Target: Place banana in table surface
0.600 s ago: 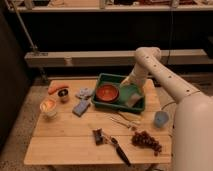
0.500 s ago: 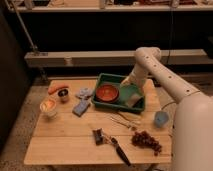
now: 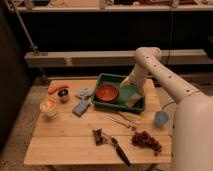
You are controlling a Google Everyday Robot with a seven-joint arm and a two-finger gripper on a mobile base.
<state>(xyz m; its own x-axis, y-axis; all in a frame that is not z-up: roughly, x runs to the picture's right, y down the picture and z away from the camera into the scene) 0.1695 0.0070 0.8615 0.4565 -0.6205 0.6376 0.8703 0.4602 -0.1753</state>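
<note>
Dim, warm light lies on the bench [image 3: 65, 135], whose pale planks are the brightest part. Behind the bench everything sinks into dark shadow. The tool [image 3: 131, 94] hangs above the bench's far right, softly lit.

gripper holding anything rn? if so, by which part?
Cannot tell. The gripper is above the right half of the green tray, beside the red bowl; any hold is hidden.

Light wooden plank table surface [image 3: 65, 135], level; claw [image 3: 131, 96] over green tray [image 3: 111, 76].
</note>
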